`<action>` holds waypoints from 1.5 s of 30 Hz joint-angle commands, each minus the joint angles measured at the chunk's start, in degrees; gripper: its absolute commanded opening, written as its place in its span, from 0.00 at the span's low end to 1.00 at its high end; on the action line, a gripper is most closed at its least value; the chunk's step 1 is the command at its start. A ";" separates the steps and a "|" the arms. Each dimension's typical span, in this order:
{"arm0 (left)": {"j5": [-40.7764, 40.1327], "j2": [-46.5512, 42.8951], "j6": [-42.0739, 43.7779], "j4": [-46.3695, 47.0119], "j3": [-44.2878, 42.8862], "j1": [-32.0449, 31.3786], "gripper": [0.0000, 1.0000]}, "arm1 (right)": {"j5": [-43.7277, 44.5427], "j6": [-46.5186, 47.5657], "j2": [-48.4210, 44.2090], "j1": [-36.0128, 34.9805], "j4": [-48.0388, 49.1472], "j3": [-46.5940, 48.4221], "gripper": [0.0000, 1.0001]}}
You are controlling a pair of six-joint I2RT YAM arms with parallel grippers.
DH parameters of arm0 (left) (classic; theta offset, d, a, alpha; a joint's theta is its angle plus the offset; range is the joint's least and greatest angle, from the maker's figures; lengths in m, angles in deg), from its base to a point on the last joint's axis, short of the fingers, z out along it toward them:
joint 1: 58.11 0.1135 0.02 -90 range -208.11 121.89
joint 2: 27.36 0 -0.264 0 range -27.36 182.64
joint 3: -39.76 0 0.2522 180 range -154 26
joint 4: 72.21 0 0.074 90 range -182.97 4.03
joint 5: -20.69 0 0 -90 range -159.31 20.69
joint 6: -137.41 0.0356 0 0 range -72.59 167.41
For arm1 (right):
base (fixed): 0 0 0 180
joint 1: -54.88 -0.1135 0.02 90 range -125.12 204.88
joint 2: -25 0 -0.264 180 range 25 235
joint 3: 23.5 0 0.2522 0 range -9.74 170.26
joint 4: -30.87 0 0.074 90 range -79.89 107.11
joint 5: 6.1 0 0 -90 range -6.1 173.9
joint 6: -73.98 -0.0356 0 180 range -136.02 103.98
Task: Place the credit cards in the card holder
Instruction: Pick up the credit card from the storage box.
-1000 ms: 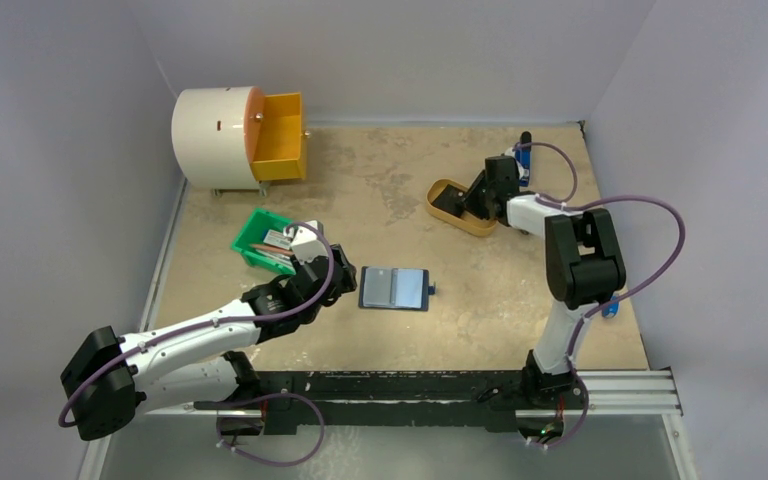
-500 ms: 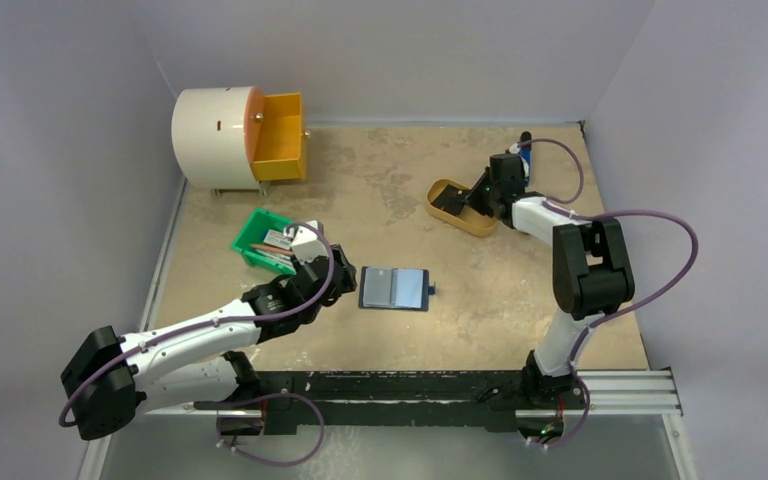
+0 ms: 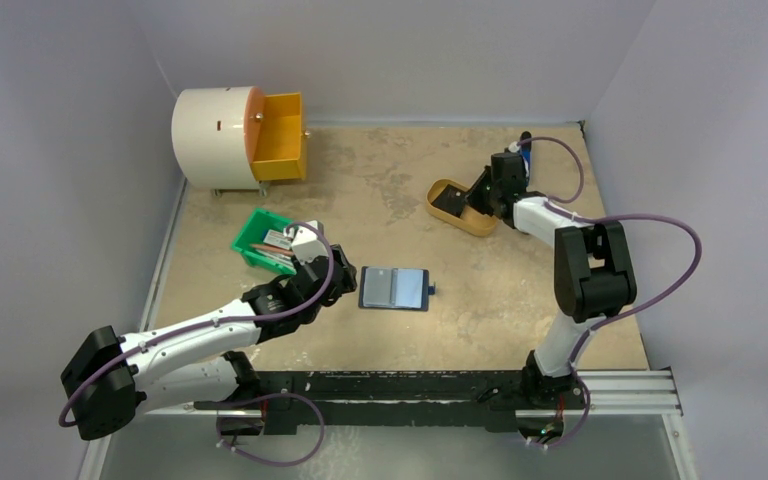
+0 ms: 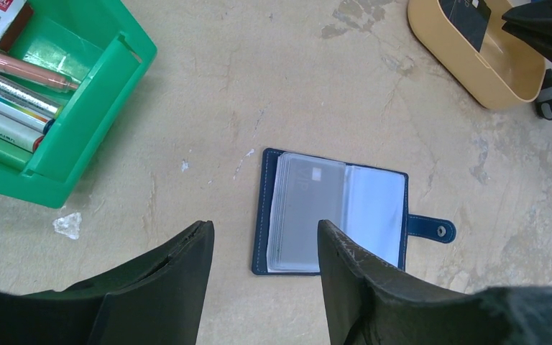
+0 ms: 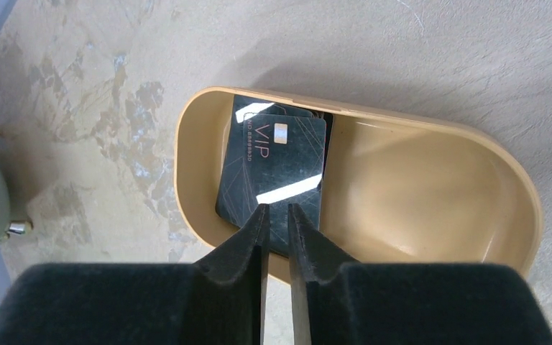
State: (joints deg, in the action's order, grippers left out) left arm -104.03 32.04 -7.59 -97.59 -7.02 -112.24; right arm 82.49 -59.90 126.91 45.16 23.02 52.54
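Navy-blue card holder (image 4: 334,212) lies open and flat near the middle of the table (image 3: 520,300), somewhat toward its near edge. The clear sleeves face up and the snap tab points to the right, so the pockets are exposed for loading. The left gripper (image 4: 264,230) hovers just beside the holder's left side with its jaws spread and nothing between them. It is probably placed there to steady the holder when a card arrives.

Dark credit cards (image 5: 277,176) sit stacked in the mustard tray (image 5: 187,158) toward the table's far right corner. They lean against the tray's end wall, which lifts one edge clear of the floor. The right gripper (image 5: 278,210) reaches into the tray over the near edge of the top card, its jaws drawn almost together with only a slim slit left. Whether the card is actually pinched cannot be told, since its face rather than its edge is turned toward the fingers.

A green bin (image 4: 86,115) of pens stands left of the holder and plays no part in the task.
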 commanded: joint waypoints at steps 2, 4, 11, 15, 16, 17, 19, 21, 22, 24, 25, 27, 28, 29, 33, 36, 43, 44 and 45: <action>-0.13 -0.98 -1.12 1.53 -1.26 -0.01 0.54 | 0.17 0.34 -1.75 0.30 -0.61 0.04 0.32; -0.17 -1.24 -1.37 1.52 -1.03 -0.01 0.54 | 0.30 0.13 -1.20 0.29 -1.01 0.24 0.45; -0.08 -0.69 -1.42 1.34 -1.30 -0.02 0.54 | -0.51 0.58 3.10 0.24 -2.83 3.55 0.57; -0.08 -0.52 -1.51 1.29 -1.35 -0.02 0.54 | -1.04 1.27 5.30 0.39 -3.97 5.21 0.57; -0.13 -0.48 -1.51 1.25 -1.32 -0.01 0.54 | -0.98 1.28 5.58 0.31 -3.90 5.22 0.57; -0.17 -0.40 -1.47 1.27 -1.42 -0.06 0.54 | -0.97 1.25 5.85 0.34 -3.94 5.22 0.57; -0.22 -0.25 -1.35 1.25 -1.40 -0.02 0.54 | -1.01 1.26 6.39 0.32 -4.02 5.30 0.58; -0.26 -0.17 -1.15 1.33 -1.38 -0.03 0.54 | -1.18 1.33 6.83 0.37 -4.04 5.44 0.58; -0.26 -0.08 -1.05 1.33 -1.49 -0.01 0.54 | -1.22 1.34 7.08 0.37 -4.05 5.48 0.58; -0.35 0.08 -0.91 1.38 -1.62 -0.06 0.54 | -1.39 1.41 7.58 0.36 -3.96 5.63 0.56; -0.35 0.17 -0.83 1.30 -1.70 -0.02 0.54 | -1.48 1.42 7.79 0.35 -3.98 5.73 0.54; -0.43 0.19 -0.81 1.08 -1.87 -0.03 0.54 | -1.62 1.53 8.08 0.35 -3.86 5.79 0.49; -0.51 0.19 -0.81 1.03 -1.94 -0.03 0.54 | -1.66 1.58 8.20 0.37 -3.81 5.78 0.46; -0.57 0.19 -0.75 0.99 -1.93 -0.02 0.54 | -1.67 1.60 8.21 0.27 -3.89 5.75 0.43; -0.70 0.10 -0.70 1.00 -2.01 -0.08 0.54 | -0.53 1.86 7.52 0.37 -3.59 4.92 0.36; -0.70 0.27 -0.48 0.98 -2.22 -0.01 0.54 | 0.20 1.96 6.93 0.40 -3.72 4.46 0.33; -0.70 0.63 -0.38 0.85 -2.50 -0.02 0.54 | 0.88 2.10 5.73 0.65 -3.53 3.49 0.28; -0.70 0.71 -0.39 0.81 -2.54 -0.02 0.54 | 0.88 2.08 5.57 0.71 -3.42 3.28 0.27; -0.70 0.79 -0.45 0.83 -2.58 -0.01 0.54 | 0.88 2.07 5.39 0.69 -3.14 3.02 0.26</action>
State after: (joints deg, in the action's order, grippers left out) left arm -104.05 32.67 -8.10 -97.66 -7.13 -112.24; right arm 81.22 -59.44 134.21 45.32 20.92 56.82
